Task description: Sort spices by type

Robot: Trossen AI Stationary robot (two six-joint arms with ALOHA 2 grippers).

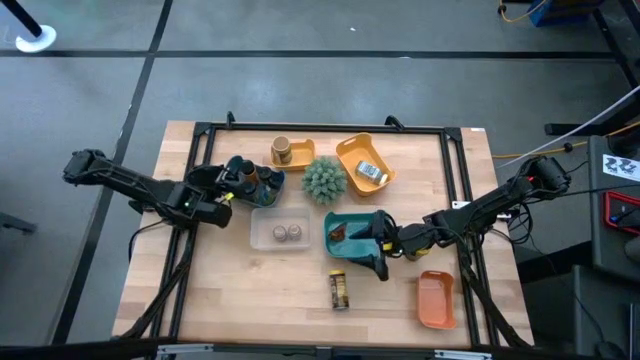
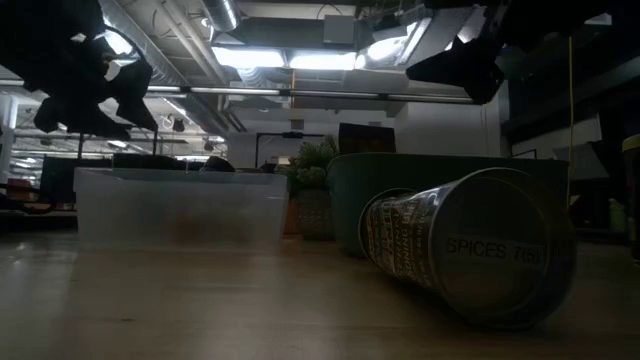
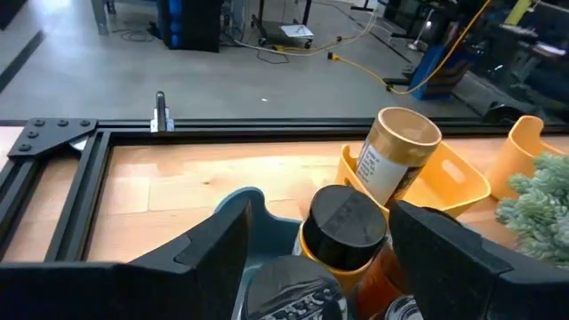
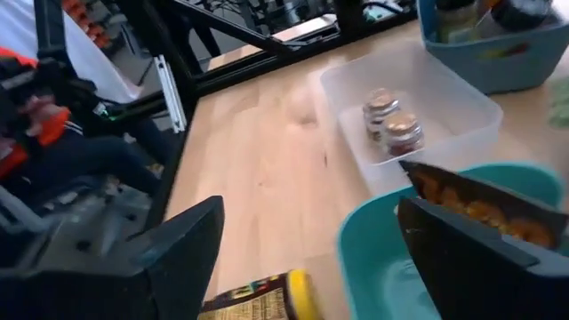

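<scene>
My left gripper [image 1: 232,183] hovers open at the left end of the blue tray [image 1: 262,186]. Its fingers stand apart on either side of a dark-capped jar [image 3: 343,224] that stands in the tray with other jars. A tan jar [image 3: 397,153] leans tilted in a small orange tray [image 1: 291,152]. My right gripper [image 4: 311,209] is open above the right end of the teal tray [image 1: 352,238], where an amber packet [image 4: 476,206] rests. Two grey round tins [image 4: 391,123] stand in the clear tray [image 1: 280,232]. A yellow-lidded jar [image 1: 339,290] lies on its side on the table.
A green spiky plant [image 1: 323,180] stands mid-table. An orange tray [image 1: 366,163] at the back holds a white-blue bottle [image 1: 370,172]. Another orange tray [image 1: 437,299] sits near the front right. A black frame [image 1: 205,128] borders the table. Bare wood lies at the front left.
</scene>
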